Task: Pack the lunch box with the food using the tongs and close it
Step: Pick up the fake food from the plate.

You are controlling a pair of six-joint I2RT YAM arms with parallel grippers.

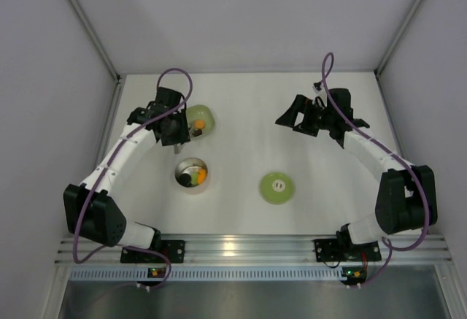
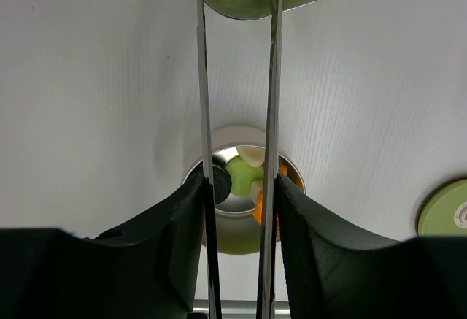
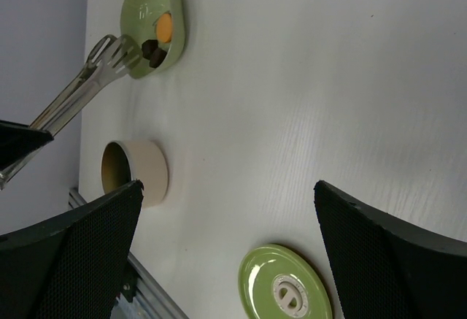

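The left tool (image 2: 239,184), clamped on the tongs (image 3: 109,52), should pinch the dark piece (image 3: 153,52) ahead gently; the right tool (image 3: 228,185) gapes wide.

On the worktop (image 1: 241,129) the lunch box (image 3: 152,171) stands left of the lid (image 1: 277,188), the dish (image 3: 146,1) just behind it; food (image 2: 241,177) lies in both. The tongs (image 3: 80,96) reach over the dish's near rim.

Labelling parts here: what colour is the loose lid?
The lid is green with a white centre, clearest in the right wrist view.
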